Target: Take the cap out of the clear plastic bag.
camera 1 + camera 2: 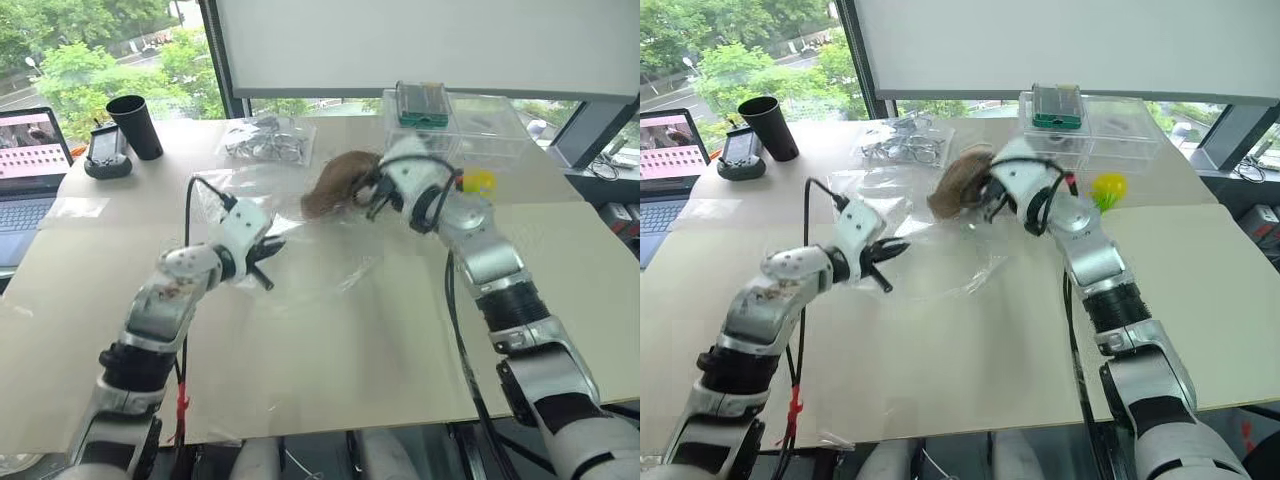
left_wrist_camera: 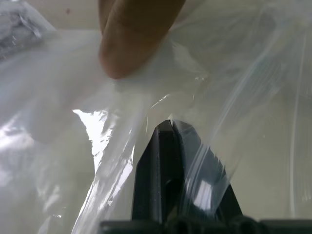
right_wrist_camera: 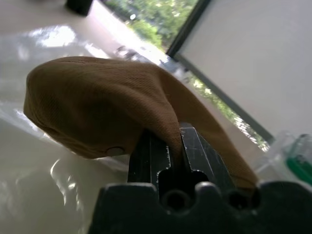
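Observation:
The brown cap (image 1: 335,182) hangs well above the table past the middle, pinched at its edge by my right gripper (image 1: 372,200), which is shut on the fabric. In the right wrist view the cap (image 3: 107,107) bulges out from between the closed fingers (image 3: 197,148). The clear plastic bag (image 1: 310,255) lies wrinkled on the table under and in front of the cap. My left gripper (image 1: 262,255) is shut on the bag's near-left part, and the film (image 2: 122,146) drapes over its fingers (image 2: 163,161). Whether any of the cap is still inside the bag I cannot tell.
A black cup (image 1: 136,125), a small dark device (image 1: 107,152) and a laptop (image 1: 25,170) stand at the far left. A smaller clear bag of dark items (image 1: 265,140) lies behind the cap. A clear box with a green part (image 1: 425,108) and a yellow object (image 1: 478,182) are at the far right.

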You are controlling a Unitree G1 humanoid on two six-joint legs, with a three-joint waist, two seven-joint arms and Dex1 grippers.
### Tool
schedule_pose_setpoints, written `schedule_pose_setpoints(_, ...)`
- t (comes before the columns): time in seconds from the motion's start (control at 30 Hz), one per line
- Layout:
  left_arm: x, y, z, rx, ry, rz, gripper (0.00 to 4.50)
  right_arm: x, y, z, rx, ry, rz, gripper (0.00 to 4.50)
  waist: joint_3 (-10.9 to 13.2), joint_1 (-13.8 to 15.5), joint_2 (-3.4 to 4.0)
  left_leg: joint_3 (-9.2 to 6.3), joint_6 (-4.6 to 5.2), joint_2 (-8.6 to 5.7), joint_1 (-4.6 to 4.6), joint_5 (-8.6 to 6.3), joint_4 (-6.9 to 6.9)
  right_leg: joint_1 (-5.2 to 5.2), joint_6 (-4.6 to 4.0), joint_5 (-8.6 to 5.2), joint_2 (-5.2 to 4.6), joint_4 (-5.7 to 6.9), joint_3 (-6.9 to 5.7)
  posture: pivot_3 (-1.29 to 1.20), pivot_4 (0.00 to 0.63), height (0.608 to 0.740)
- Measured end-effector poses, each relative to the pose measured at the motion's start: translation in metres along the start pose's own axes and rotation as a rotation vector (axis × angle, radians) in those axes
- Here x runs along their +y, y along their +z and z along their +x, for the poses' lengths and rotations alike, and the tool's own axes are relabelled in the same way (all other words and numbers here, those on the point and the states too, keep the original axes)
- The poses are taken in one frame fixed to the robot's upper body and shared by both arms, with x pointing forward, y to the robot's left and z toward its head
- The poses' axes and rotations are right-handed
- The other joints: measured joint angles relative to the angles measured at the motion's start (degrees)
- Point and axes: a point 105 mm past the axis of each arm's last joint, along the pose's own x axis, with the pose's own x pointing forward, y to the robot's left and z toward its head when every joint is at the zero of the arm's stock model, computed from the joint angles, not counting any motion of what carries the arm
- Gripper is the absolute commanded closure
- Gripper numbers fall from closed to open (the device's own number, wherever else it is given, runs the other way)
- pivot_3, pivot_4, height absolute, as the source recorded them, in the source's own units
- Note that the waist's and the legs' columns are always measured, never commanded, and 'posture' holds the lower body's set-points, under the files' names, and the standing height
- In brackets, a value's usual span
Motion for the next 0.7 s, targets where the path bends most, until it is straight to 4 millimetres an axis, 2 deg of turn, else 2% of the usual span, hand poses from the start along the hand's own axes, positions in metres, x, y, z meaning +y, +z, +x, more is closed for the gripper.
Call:
schedule_pose_setpoints(0.1,-0.004,-0.018,-0.009,0.014,-0.013,0.028,4.5,0.032,-0.02,-0.01,0.06,0.153,-0.003,4.48,0.0,0.2,0.0,0.0,-0.02,0.0,0.02,0.01,0.02,0.01,-0.02,0.08,0.01,0.0,0.0,0.0,0.15,0.74)
schedule_pose_setpoints(0.17,-0.005,-0.026,-0.011,0.017,-0.015,0.035,4.5,0.043,-0.02,-0.019,0.077,0.235,-0.013,4.48,0.0,0.1,0.0,0.0,-0.01,0.01,0.05,0.01,0.04,0.03,-0.01,0.09,0.02,0.0,-0.01,0.0,0.15,0.74)
schedule_pose_setpoints(0.33,-0.006,-0.039,-0.012,0.006,-0.012,0.043,4.5,0.06,-0.015,-0.039,0.115,0.386,0.005,4.48,0.0,0.1,0.0,0.0,-0.01,0.05,0.22,0.01,0.05,0.2,0.0,0.08,0.05,-0.03,-0.03,0.0,0.15,0.74)
schedule_pose_setpoints(0.5,-0.013,-0.054,-0.012,0.006,-0.024,0.047,4.5,0.073,-0.021,-0.036,0.148,0.394,0.097,4.48,0.0,-0.1,0.0,0.02,0.0,0.08,0.43,0.0,0.05,0.37,-0.01,0.08,0.09,-0.03,-0.02,0.0,0.15,0.74)
schedule_pose_setpoints(0.57,-0.014,-0.056,-0.012,0.003,-0.026,0.055,4.5,0.076,-0.02,-0.031,0.144,0.377,0.107,3.76,0.0,0.0,0.0,0.01,0.0,0.08,0.49,0.0,0.05,0.45,0.0,0.08,0.09,-0.04,-0.03,0.0,0.15,0.74)
schedule_pose_setpoints(0.67,-0.016,-0.058,-0.011,-0.003,-0.031,0.051,3.82,0.079,-0.023,-0.024,0.152,0.345,0.126,2.92,0.0,0.1,0.0,0.0,0.0,0.08,0.54,0.0,0.05,0.55,0.0,0.08,0.08,-0.09,-0.05,0.0,0.15,0.74)
schedule_pose_setpoints(0.7,-0.017,-0.058,-0.01,-0.006,-0.034,0.052,3.4,0.08,-0.025,-0.023,0.157,0.336,0.131,2.55,0.0,0.1,0.0,0.0,0.0,0.08,0.53,0.0,0.05,0.55,0.0,0.08,0.08,-0.09,-0.05,0.0,0.15,0.74)
